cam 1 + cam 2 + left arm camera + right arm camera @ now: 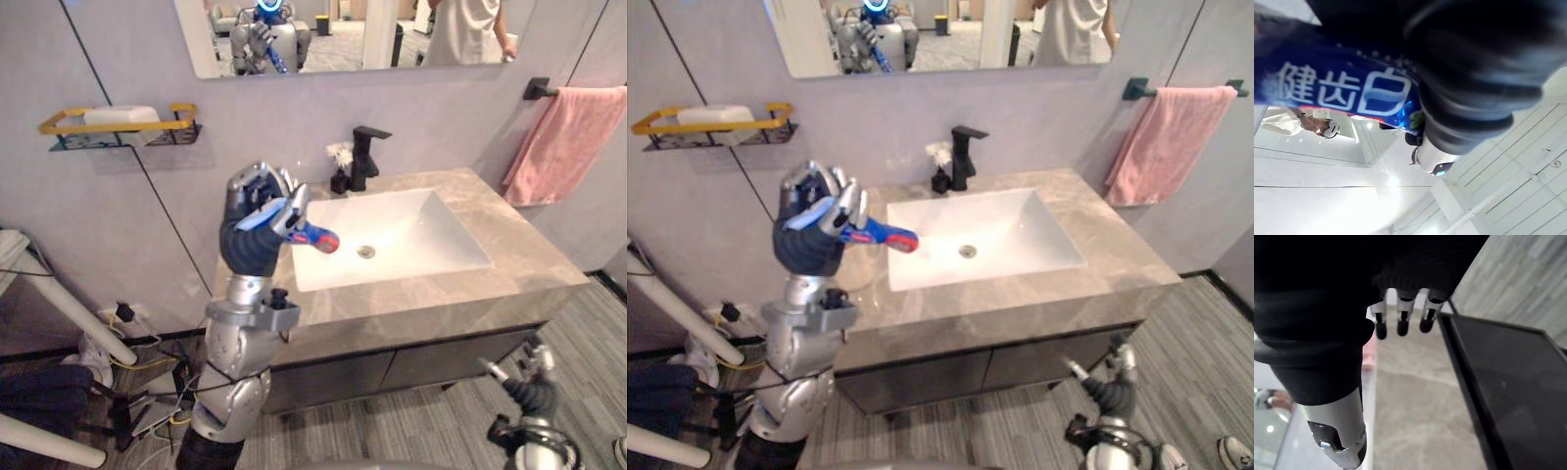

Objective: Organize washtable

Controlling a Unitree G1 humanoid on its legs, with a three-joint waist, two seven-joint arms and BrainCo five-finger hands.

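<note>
My left hand is raised above the left end of the grey stone counter, shut on a blue toothpaste tube with a red end. The tube points right, over the left edge of the white basin. Up close in the left wrist view, the blue tube shows white print, with the hand's dark cover beside it. My right hand is held out in front of the cabinet, well above the floor, its fingers relaxed and holding nothing.
A black faucet and a small dark vase of white flowers stand behind the basin. A pink towel hangs on the right wall. A yellow wall shelf carries a white pack. The mirror reflects a person.
</note>
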